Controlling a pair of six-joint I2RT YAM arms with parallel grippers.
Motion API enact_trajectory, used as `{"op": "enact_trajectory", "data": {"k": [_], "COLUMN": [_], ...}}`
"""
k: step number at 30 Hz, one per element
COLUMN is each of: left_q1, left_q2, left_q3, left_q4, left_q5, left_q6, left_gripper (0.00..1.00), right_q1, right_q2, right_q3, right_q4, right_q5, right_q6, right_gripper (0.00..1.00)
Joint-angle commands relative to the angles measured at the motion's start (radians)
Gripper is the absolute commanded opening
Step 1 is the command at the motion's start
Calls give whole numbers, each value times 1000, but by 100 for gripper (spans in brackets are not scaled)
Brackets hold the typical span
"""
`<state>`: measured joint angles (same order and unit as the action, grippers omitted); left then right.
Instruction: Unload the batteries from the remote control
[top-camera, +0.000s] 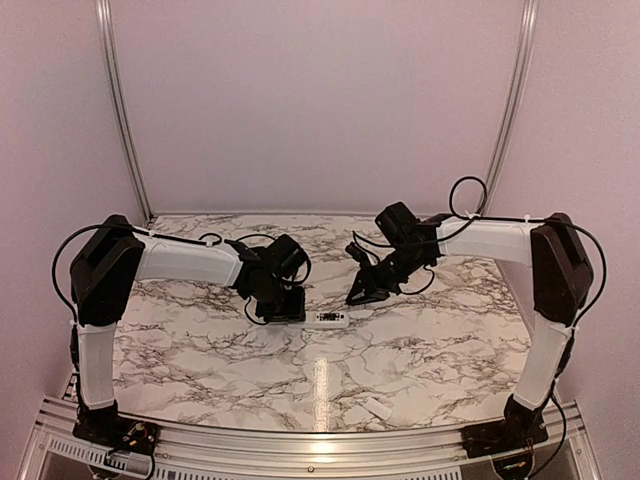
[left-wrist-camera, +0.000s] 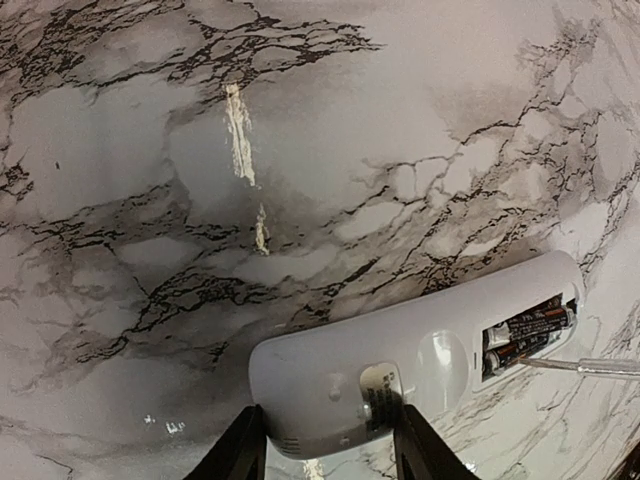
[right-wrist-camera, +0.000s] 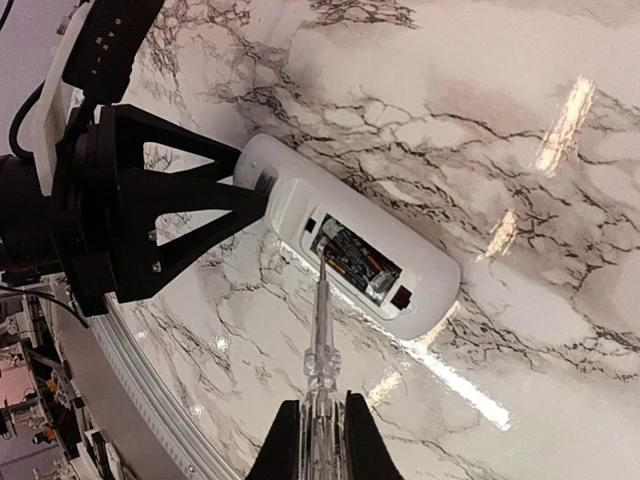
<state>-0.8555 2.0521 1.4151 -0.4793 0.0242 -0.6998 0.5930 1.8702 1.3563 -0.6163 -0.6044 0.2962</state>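
Right gripper (right-wrist-camera: 318, 440) clenched on a thin clear-handled tool (right-wrist-camera: 320, 340), its tip at the edge of the open battery bay; left gripper (left-wrist-camera: 328, 438) grasps one end of the remote control (right-wrist-camera: 435, 270), which lies flat mid-bench (right-wrist-camera: 520, 120). Cover piece (top-camera: 378, 408) is off, lying near the front edge; both batteries (right-wrist-camera: 355, 262) sit in the bay, so prying them out remains, by my judgement.

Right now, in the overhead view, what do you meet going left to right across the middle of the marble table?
Black left gripper → slim white plastic remote control → black right gripper, its jaws shut on a thin clear stick-like tool.
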Motion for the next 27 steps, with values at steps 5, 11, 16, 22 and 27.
{"op": "enact_trajectory", "data": {"k": [5, 11, 16, 22, 27], "left_q1": [-40, -40, -40, -39, -40], "left_q2": [29, 38, 38, 37, 37], "left_q3": [-26, -17, -14, -21, -21], "left_q4": [-3, -6, -13, -13, -13], "left_q5": [71, 82, 82, 82, 82], "left_q6": [-5, 4, 10, 12, 14], "left_gripper": [45, 45, 45, 45, 45], "right_q1": [5, 8, 15, 36, 53], "right_q2": [-82, -63, -52, -47, -44], "right_q3": [-21, -17, -8, -5, -1], "right_q4": [-97, -64, -67, -91, -112], "right_q5": [136, 139, 135, 148, 206], "right_q6": [-1, 50, 52, 39, 67], "right_gripper": [0, 0, 0, 0, 0]}}
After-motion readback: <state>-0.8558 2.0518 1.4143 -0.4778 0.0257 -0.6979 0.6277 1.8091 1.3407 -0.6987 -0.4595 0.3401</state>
